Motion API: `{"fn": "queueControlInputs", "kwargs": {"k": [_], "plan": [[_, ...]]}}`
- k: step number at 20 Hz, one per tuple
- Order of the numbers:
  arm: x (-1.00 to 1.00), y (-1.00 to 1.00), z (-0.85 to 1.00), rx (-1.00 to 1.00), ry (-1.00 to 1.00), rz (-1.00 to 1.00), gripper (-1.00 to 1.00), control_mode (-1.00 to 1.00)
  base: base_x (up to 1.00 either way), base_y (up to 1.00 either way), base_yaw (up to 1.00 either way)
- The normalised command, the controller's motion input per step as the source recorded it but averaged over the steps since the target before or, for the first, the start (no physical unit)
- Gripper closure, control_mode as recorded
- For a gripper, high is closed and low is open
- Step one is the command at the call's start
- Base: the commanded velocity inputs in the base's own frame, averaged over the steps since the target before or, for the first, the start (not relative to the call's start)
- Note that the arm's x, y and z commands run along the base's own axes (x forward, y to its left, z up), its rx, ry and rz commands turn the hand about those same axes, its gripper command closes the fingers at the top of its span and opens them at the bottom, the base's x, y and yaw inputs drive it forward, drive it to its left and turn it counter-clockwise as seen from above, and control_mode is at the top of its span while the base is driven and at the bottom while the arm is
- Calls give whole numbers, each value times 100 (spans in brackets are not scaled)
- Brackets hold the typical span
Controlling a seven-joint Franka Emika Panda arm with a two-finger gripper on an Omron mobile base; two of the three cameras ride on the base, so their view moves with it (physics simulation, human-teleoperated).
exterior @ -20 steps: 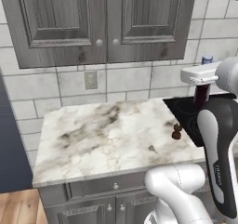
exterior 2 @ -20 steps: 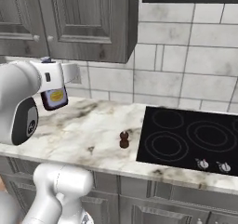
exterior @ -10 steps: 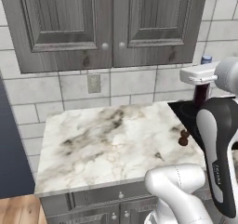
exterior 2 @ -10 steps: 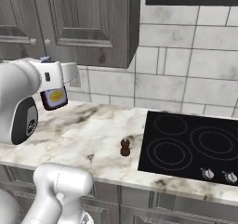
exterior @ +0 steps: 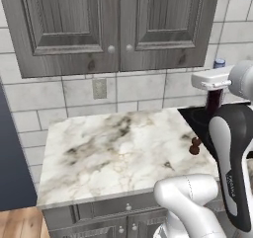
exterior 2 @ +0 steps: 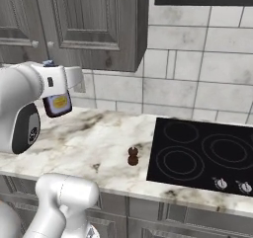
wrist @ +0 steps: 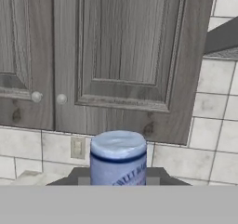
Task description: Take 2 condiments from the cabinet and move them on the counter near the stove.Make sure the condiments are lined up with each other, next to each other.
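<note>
1. Dark glass and a blue-white cap mark the bottle (exterior 2: 57, 102), which is held upright in the air above the counter (exterior: 113, 148), well clear of the marble.
2. The gripper (exterior: 213, 86) is seen closed on the bottle; in the left base view the dark body hangs below the white hand and the cap (exterior: 219, 63) rises behind it.
3. In the hand view the bottle (wrist: 118, 157) is seen from close by, its pale blue cap nearest the lens and a printed label just below a dark band.
4. A yellow patch is shown on the bottle's label in the right base view.
5. The shaker (exterior 2: 132, 156), squat and red-brown, is stood upright on the marble just beside the left edge of the stove (exterior 2: 207, 153).
6. In the left base view the shaker (exterior: 195, 146) is found near the right end of the slab, just left of the white arm.
7. The bottle is kept well apart from the shaker, higher up and further from the cooktop.
8. The cabinet (exterior: 113, 24) is mounted on the tiled wall above the counter, and both panelled doors are shut, their round knobs side by side.
9. A wall socket (exterior: 99, 88) is set in the tiles below the cabinet.
10. Two silver knobs (exterior 2: 230, 184) are placed along the front right edge of the black glass.
</note>
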Motion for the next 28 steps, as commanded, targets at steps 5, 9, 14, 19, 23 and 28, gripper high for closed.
{"fn": "queueControlInputs", "kwargs": {"k": [5,9,14,19,23,28], "plan": [[14,-4,-37,0,2,1,100,-100,0,0,0],[4,-25,-52,0,1,9,100,-100,0,0,0],[2,-41,-46,1,0,8,100,-100,0,0,0],[29,-54,-55,5,0,4,100,-100,0,0,0],[51,-75,-68,6,0,3,100,-100,0,0,0],[51,-51,-69,3,-1,0,100,-100,0,0,0]]}}
